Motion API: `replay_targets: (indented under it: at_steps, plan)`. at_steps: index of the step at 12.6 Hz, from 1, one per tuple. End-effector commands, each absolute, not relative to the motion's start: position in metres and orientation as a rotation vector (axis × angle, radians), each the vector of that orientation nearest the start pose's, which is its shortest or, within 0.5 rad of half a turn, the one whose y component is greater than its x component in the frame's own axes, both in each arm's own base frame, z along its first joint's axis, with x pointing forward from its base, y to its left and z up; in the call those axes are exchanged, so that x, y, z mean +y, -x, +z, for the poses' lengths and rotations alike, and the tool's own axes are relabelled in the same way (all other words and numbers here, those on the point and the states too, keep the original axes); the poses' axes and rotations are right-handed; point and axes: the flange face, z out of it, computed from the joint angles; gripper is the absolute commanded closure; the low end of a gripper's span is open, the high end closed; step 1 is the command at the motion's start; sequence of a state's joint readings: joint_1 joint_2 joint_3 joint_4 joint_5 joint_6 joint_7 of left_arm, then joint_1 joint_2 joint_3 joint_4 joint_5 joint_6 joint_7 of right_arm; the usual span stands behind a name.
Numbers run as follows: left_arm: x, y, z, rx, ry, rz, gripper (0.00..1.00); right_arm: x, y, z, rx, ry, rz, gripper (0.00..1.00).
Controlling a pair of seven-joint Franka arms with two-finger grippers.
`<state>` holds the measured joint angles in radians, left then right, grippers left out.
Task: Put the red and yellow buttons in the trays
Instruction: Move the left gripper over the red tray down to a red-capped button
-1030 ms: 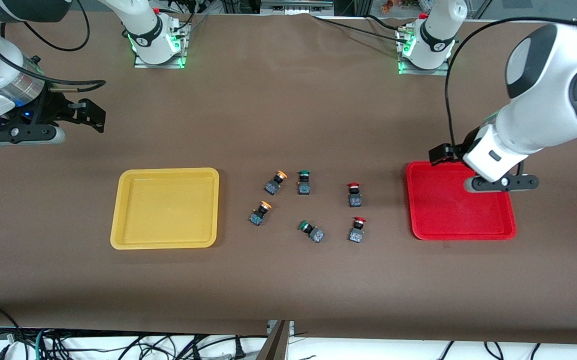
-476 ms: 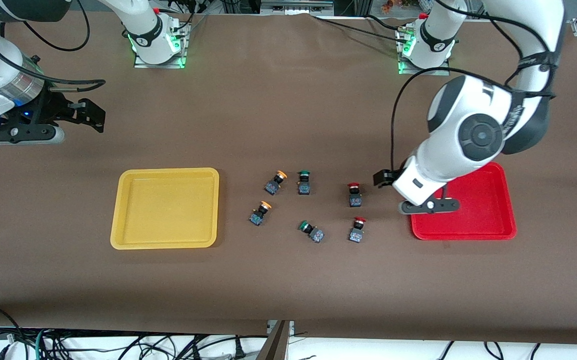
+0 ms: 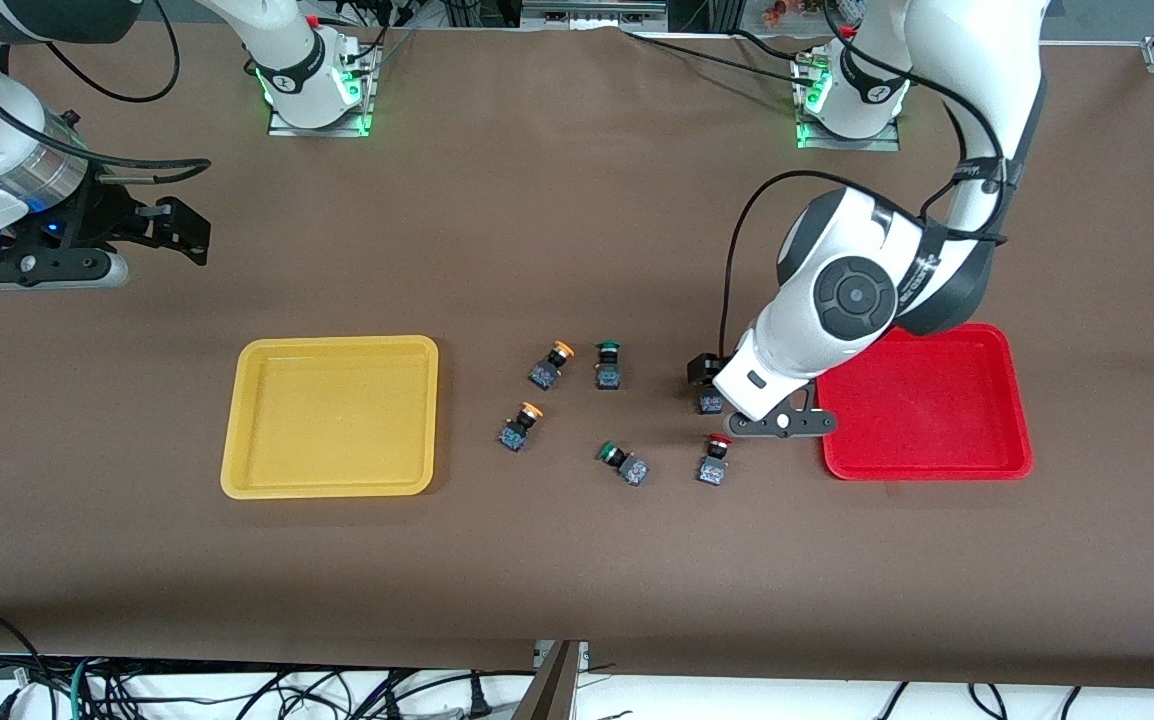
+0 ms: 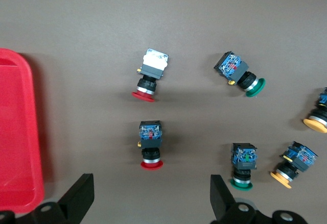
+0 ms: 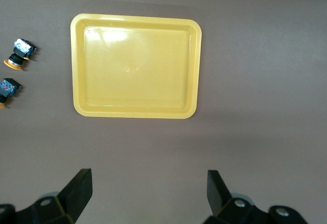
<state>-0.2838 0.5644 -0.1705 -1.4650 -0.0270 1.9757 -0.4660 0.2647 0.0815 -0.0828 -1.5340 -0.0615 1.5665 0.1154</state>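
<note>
Two red buttons lie beside the red tray (image 3: 927, 400). The nearer one (image 3: 715, 458) shows whole; the farther one (image 3: 708, 403) is partly hidden under my left hand. Two yellow buttons (image 3: 552, 362) (image 3: 520, 425) lie toward the yellow tray (image 3: 327, 420). My left gripper (image 3: 709, 382) is open and empty over the farther red button. In the left wrist view that button (image 4: 150, 145) sits just ahead of the gripper (image 4: 150, 203), with the other red button (image 4: 152, 73) past it. My right gripper (image 3: 172, 230) is open and waits over bare table; its wrist view shows it (image 5: 147, 198) and the yellow tray (image 5: 135, 66).
Two green-capped buttons (image 3: 607, 365) (image 3: 623, 463) lie between the red and yellow ones. They also show in the left wrist view (image 4: 242, 165) (image 4: 240, 73), along with the red tray's edge (image 4: 18, 132). The arm bases stand along the table edge farthest from the front camera.
My left arm has swung from over the red tray toward the middle of the table and now hangs over the farther red button. The right arm has not moved.
</note>
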Motion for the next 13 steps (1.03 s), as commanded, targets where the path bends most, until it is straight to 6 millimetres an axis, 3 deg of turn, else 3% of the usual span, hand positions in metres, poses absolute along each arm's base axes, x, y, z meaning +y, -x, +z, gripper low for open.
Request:
replay_targets:
  at_steps: [1, 3, 7, 8, 9, 11, 13]
  plan:
    - [-0.306, -0.641, 0.321, -0.044, 3.220, 0.147, 0.00, 0.100, -0.566, 0.603, -0.098, 3.219, 0.037, 0.01]
    - [-0.327, -0.634, 0.286, -0.023, 3.223, 0.151, 0.00, 0.100, -0.566, 0.603, -0.096, 3.219, 0.037, 0.01]
    - [-0.323, -0.625, 0.246, 0.011, 3.190, 0.159, 0.00, 0.100, -0.566, 0.603, -0.096, 3.220, 0.040, 0.01]
    - [-0.316, -0.619, 0.200, 0.164, 3.066, 0.117, 0.00, 0.105, -0.576, 0.595, -0.112, 3.217, 0.000, 0.01]
    - [-0.309, -0.620, 0.196, 0.188, 3.036, 0.105, 0.00, 0.106, -0.585, 0.589, -0.123, 3.213, -0.041, 0.01]
    - [-0.302, -0.621, 0.195, 0.183, 3.029, 0.109, 0.00, 0.113, -0.583, 0.589, -0.136, 3.193, -0.039, 0.01]
    - [-0.306, -0.619, 0.192, 0.183, 3.029, 0.109, 0.00, 0.138, -0.584, 0.573, -0.190, 3.196, -0.001, 0.01]
